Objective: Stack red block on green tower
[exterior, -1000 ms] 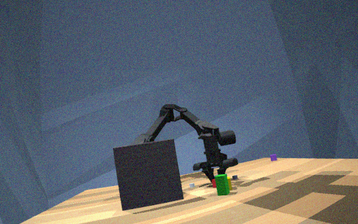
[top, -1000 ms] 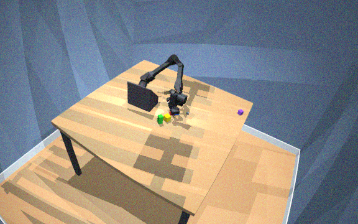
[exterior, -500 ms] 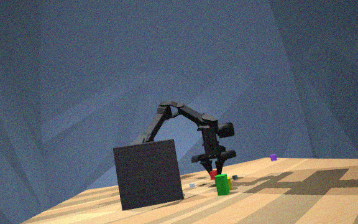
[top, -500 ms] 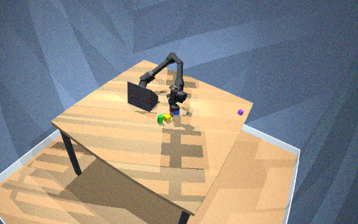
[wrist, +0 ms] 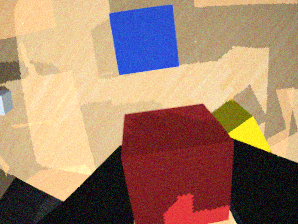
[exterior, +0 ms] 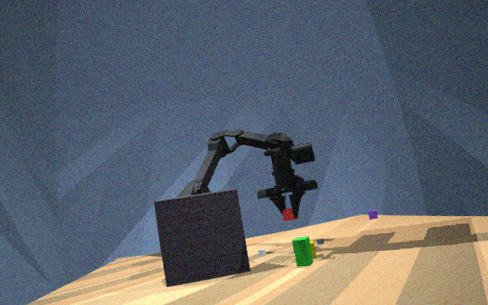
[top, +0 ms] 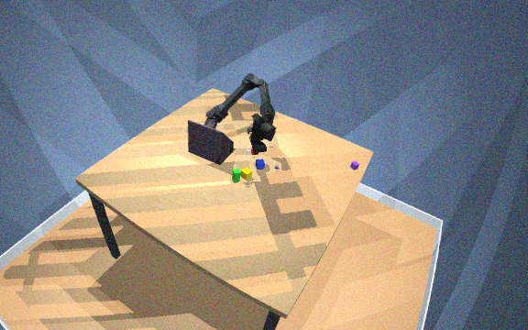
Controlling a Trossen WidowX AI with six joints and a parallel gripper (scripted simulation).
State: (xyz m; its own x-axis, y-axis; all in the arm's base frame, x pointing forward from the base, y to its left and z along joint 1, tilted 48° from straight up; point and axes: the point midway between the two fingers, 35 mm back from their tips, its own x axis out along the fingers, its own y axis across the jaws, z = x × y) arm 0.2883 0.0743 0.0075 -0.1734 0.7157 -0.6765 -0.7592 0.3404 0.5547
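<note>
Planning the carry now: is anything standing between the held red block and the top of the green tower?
Nothing visible does. The claw holds the red block in the air, higher than the green tower but off to its side. The yellow block stands right beside the tower, no taller than it, so only a low approach risks it.

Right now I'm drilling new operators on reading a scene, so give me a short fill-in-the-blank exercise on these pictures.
1. The claw is shut on the ____ block.
2. The held block hangs ____ the table, not touching it.
3. The yellow block sits right beside the ____ tower.
4. Alone near the far table edge lies a small ____ block.

Missing words: red; above; green; purple
</note>
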